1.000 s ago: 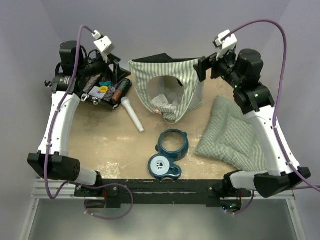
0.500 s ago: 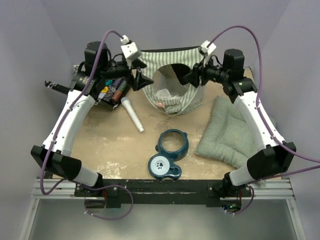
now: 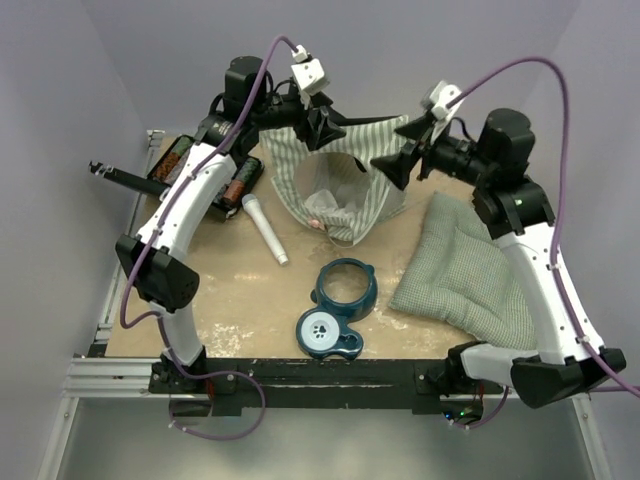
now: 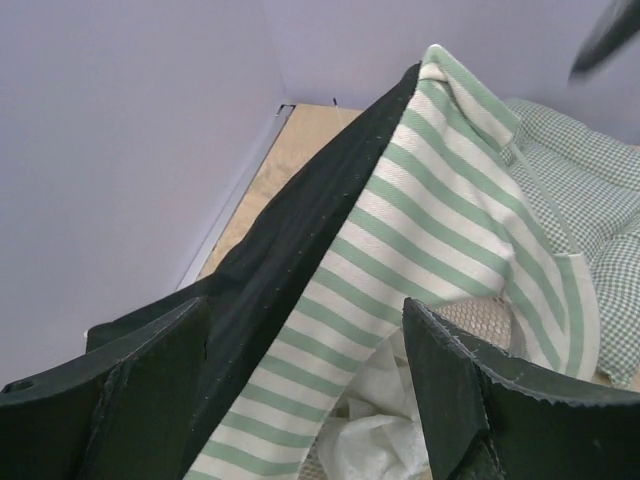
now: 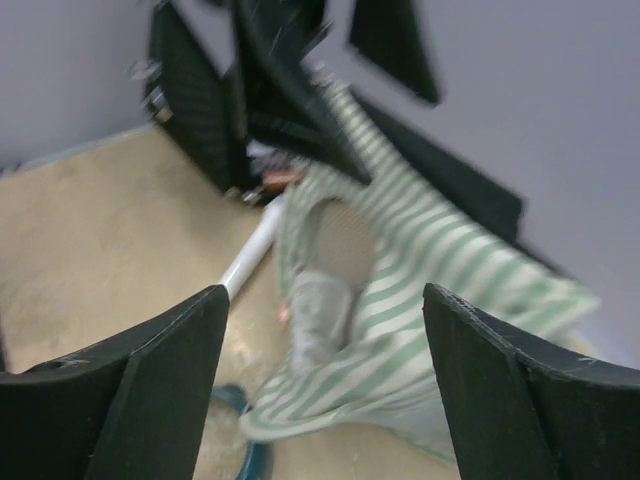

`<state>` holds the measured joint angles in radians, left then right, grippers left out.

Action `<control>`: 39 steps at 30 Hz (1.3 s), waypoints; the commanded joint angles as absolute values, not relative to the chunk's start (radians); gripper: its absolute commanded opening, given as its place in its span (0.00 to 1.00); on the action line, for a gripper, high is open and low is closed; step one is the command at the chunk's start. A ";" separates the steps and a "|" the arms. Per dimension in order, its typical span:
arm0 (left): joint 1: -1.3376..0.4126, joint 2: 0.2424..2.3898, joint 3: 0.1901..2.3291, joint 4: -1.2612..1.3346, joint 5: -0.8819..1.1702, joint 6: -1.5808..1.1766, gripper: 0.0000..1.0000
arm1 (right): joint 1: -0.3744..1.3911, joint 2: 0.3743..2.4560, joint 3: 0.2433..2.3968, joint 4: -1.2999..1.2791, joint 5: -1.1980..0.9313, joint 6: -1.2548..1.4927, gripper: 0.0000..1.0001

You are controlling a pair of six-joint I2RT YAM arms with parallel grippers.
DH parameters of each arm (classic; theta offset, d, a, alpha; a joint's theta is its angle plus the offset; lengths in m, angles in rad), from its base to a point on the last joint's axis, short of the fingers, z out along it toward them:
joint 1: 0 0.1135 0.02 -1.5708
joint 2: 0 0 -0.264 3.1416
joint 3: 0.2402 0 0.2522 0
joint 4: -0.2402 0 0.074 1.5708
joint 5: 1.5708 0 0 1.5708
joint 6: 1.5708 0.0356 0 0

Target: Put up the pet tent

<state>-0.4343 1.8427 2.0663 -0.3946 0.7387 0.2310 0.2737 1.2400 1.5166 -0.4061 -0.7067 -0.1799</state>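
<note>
The pet tent (image 3: 380, 195) sags half-collapsed beyond the bowl stand (image 3: 337, 308), its doorway facing the stand. The step in hand looks like taking hold of its top to raise it. The left gripper (image 4: 305, 310), beyond the stand over the tent's top edge, is spread wide, with striped cloth and black panel between its fingers, unpinched. The right gripper (image 5: 322, 300), beyond the stand to the right, gapes too, holding nothing. Next, the left likely needs to close on that edge while the right finds the opposite corner.
</note>
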 commanded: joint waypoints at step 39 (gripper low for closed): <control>-0.541 1.536 1.542 -0.547 0.973 0.412 0.62 | 0.284 0.969 1.167 -0.744 -0.825 -0.847 0.19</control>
<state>-0.4797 1.6211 1.6016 -0.4343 0.8848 0.2115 0.2737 1.0073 1.1641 -0.6235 -0.8593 -0.7238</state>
